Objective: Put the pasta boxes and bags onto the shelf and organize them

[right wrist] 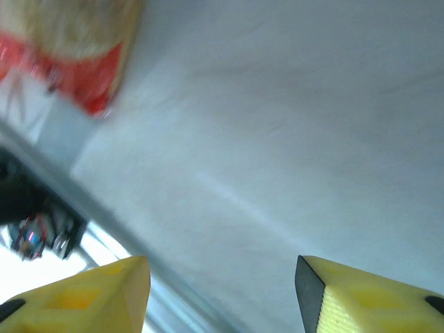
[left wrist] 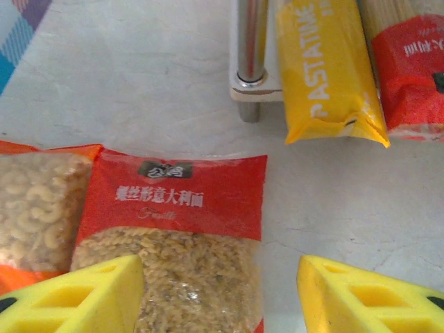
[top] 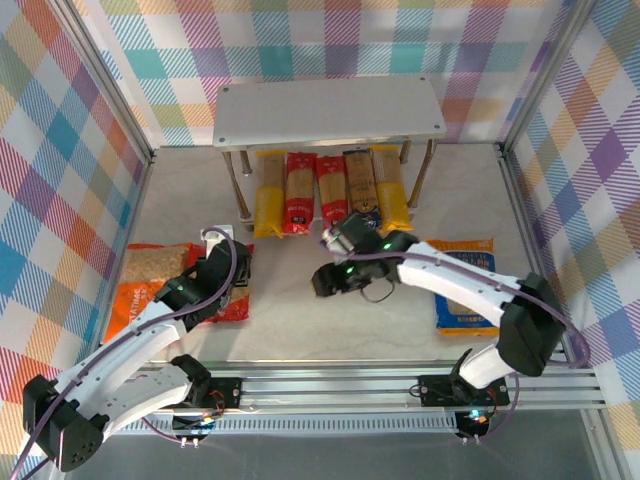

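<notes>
We see the left gripper open, yellow fingers well apart, some way above the red bag: the bag's top edge lies just ahead of the tips, its body runs under the left finger, nothing clamped. The orange bag lies edge to edge with the red bag, on the gripper's left. Ahead of the gripper a shelf leg stands on the table; just right of the leg comes a yellow pack, then a red pack close beside it.

We mark the right gripper open, its fingers apart above bare table, nothing between them; view blurred. Ahead and to its left we catch a corner of the red bag.

From the top camera the shelf stands beyond both grippers. Under its top plate five packs lie side by side; past the two named come a second red pack, a dark pack and a second yellow pack. The blue bag lies to the right of the right gripper, partly under that arm.
</notes>
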Tool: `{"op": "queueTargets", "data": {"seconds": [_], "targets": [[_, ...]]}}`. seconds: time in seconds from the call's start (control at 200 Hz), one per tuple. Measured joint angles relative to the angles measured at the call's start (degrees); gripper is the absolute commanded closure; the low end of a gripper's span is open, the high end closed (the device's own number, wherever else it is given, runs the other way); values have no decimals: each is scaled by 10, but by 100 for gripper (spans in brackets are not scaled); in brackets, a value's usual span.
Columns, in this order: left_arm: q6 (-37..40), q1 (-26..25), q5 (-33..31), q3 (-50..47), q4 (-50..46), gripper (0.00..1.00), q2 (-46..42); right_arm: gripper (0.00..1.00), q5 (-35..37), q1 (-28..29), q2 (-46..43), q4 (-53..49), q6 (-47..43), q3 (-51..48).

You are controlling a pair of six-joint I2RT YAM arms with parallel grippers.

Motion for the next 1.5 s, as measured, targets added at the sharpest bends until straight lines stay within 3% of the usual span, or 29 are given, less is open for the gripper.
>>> {"op": "queueTargets", "data": {"seconds": [0.17,0.415,0.62,1.305,1.415,1.5], "targets": [[-2,2,-13,20,-20,38,-68,36,-47,65,126,37,16,62],[-2,2,-13,54,-35,38,-203,36,-109,81,301,53,12,229],[-2,2,-14,76,-64,38,-228,36,-132,85,400,39,10,351],[7,2,-15,78,-79,36,-250,36,-94,87,529,-36,21,515],[9,2,-15,78,-79,36,-250,46,-98,87,542,-37,25,529],[9,2,-15,78,-79,36,-250,62,-98,87,544,-38,28,530]]}}
